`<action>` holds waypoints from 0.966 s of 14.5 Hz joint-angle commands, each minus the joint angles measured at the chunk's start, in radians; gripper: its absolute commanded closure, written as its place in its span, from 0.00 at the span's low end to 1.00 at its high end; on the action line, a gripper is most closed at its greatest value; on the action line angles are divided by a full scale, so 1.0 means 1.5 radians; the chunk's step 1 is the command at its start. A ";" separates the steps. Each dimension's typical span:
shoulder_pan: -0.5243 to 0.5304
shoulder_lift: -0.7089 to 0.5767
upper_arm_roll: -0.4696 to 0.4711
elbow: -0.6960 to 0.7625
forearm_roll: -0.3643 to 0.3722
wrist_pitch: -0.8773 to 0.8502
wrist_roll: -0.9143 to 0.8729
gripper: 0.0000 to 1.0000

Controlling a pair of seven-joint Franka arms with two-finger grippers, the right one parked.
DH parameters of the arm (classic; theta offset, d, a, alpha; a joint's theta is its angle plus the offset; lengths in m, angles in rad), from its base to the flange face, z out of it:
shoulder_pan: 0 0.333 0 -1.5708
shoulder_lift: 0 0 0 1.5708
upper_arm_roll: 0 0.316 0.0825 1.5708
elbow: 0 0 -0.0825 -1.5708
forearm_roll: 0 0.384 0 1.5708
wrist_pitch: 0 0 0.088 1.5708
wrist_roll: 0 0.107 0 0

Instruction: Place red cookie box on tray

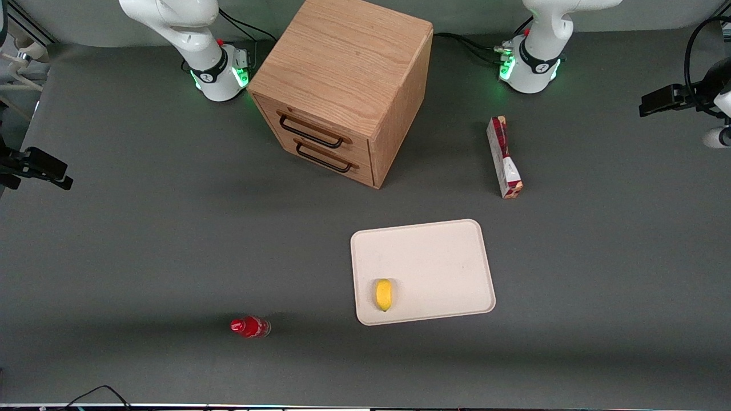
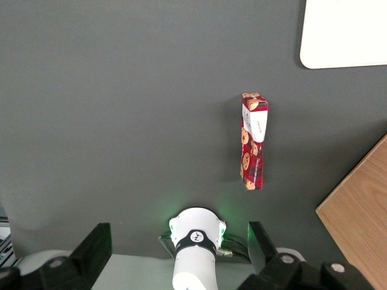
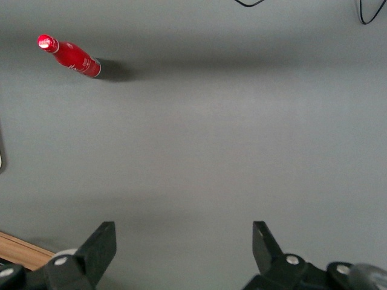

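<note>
A red cookie box [image 1: 503,157] stands on its long thin edge on the grey worktop [image 1: 143,240], farther from the front camera than the cream-white tray [image 1: 434,257] and clear of it, with bare worktop between the two. The box lies toward the working arm's end of the worktop, beside the wooden two-drawer cabinet [image 1: 342,85] and near the working arm's base [image 1: 528,68].

The left arm's gripper [image 2: 178,254] hangs high above the worktop with its jaws spread wide and holding nothing; in the wrist view the red cookie box [image 2: 254,140] sits well apart from the fingers [image 2: 91,251], with a corner of the tray [image 2: 344,33] and an edge of the cabinet [image 2: 357,220] also visible.

A yellow lemon [image 1: 384,294] rests on the tray near the corner closest to the front camera. A small red bottle [image 1: 249,327] lies on the worktop toward the parked arm's end.
</note>
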 commanded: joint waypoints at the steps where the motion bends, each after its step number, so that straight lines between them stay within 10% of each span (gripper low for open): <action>1: -0.002 -0.027 0.000 -0.028 0.011 0.022 0.011 0.00; 8: -0.012 0.041 -0.055 -0.051 -0.020 0.090 -0.076 0.00; 14: -0.011 0.046 -0.135 -0.330 -0.042 0.349 -0.214 0.00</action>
